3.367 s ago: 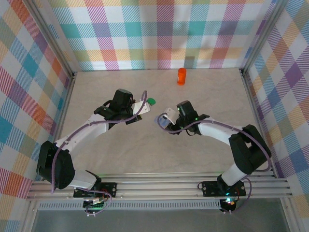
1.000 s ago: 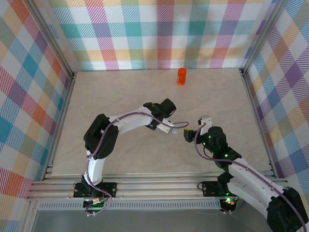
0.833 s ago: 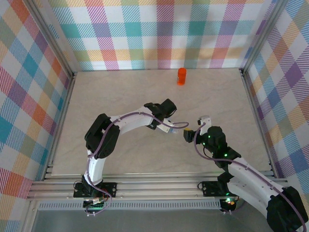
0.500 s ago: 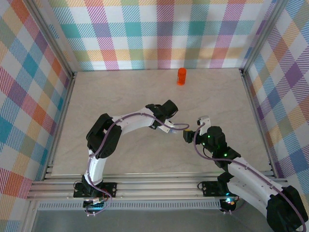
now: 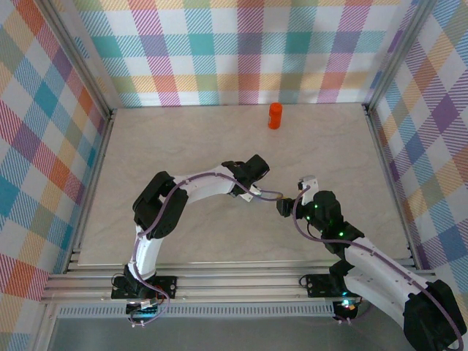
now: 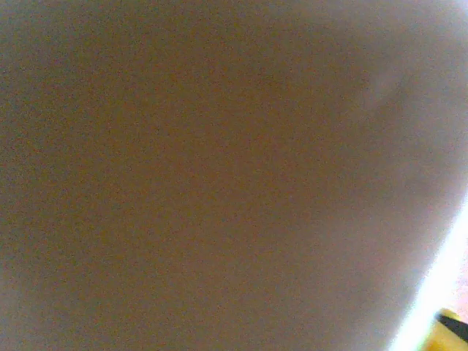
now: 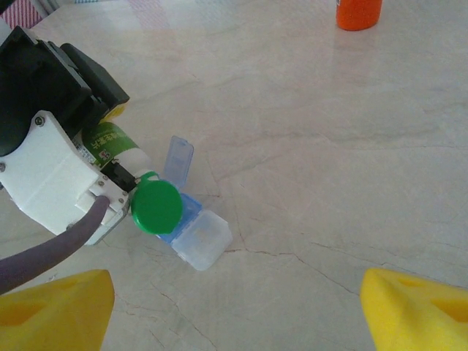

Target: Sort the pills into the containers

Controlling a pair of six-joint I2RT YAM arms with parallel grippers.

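A whitish bottle with a green label lies tilted in my left gripper, which is shut on it. Its green cap hangs flipped open over the blue box. The box lies on the table with one small lid up and a clear compartment at its near end. My right gripper stands open just short of the box, yellow fingertips wide apart with nothing between them. The orange bottle stands upright near the back wall. The pills are hidden.
Plaid walls and metal posts close in the marble-patterned table on three sides. The two grippers almost meet right of centre, the right gripper facing the left one. The left wrist view is a brown blur with a yellow speck.
Since the oldest frame the left arm has swung right and the right arm has drawn back toward its base. Over the last second the left gripper has crept slightly rightward and nearer; the right has stayed still.
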